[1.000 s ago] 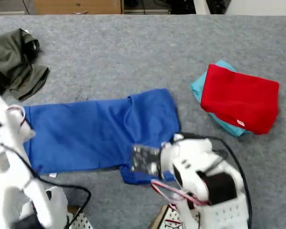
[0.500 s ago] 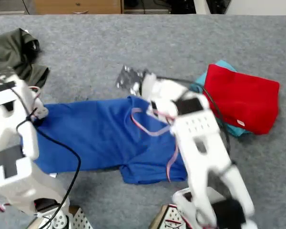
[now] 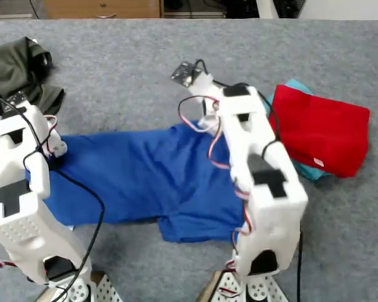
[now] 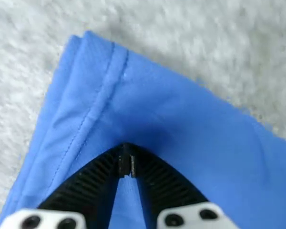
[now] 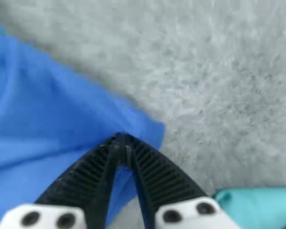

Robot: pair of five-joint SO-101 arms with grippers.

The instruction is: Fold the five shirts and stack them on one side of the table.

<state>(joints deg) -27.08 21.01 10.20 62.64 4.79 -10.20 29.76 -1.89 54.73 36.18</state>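
Overhead and wrist views of a grey felt worktop (image 3: pixel 126 69) with two arms working on one garment.

(a) The blue shirt (image 3: pixel 151 182) lies spread, partly folded, across the middle of the worktop, its long side running from left to right, with creases near its centre.

(b) The left arm (image 3: pixel 19 189) stands at the shirt's left end. In the left wrist view its jaws are closed to a narrow point, pinching the blue cloth (image 4: pixel 190 124) just inside a stitched, hemmed corner. Grey felt shows beyond that corner.

(c) The right arm (image 3: pixel 258 176) extends over the shirt's right part to its far right corner. In the right wrist view its jaws are likewise pressed together on the edge of the blue cloth (image 5: pixel 43 124), where it meets the bare felt.

(d) A folded red shirt (image 3: pixel 321 129) rests on a folded teal shirt (image 3: pixel 300 167) at the right side of the worktop, just beside the right arm. A corner of the teal cloth (image 5: pixel 257 207) also shows near the right jaws.

(e) A crumpled olive-green shirt (image 3: pixel 19 78) lies at the far left corner, apart from the blue shirt.
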